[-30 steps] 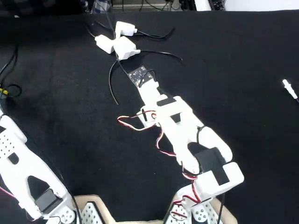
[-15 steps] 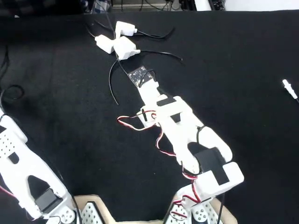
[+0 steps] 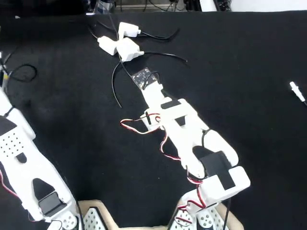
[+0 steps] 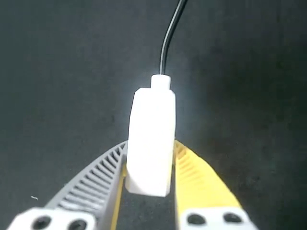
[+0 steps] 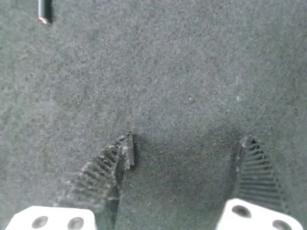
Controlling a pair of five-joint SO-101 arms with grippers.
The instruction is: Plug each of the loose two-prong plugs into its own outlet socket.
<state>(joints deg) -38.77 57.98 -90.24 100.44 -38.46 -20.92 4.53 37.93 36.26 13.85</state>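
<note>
In the left wrist view my left gripper (image 4: 151,149) is shut on a white plug (image 4: 151,136), held between its grey and yellow fingers, with a black cable (image 4: 168,40) leading off the plug's far end. That arm (image 3: 19,153) stands at the table's left edge, its cable looping beside it (image 3: 25,72). My right gripper (image 5: 187,143) is open over bare black mat, nothing between its fingers; its arm (image 3: 182,129) lies across the middle, pointing at three white plug and socket bodies (image 3: 120,45) at the back.
Black cables (image 3: 115,81) curve from the white cluster toward the right arm's tip. A small white plug (image 3: 297,91) lies alone near the right edge. A cut cable end (image 5: 44,12) shows beyond the right gripper. The whole table is black mat (image 3: 240,57).
The left arm has moved away from the front edge along the left side, carrying the plug; its cable loop shifted the same way. The right arm has not moved.
</note>
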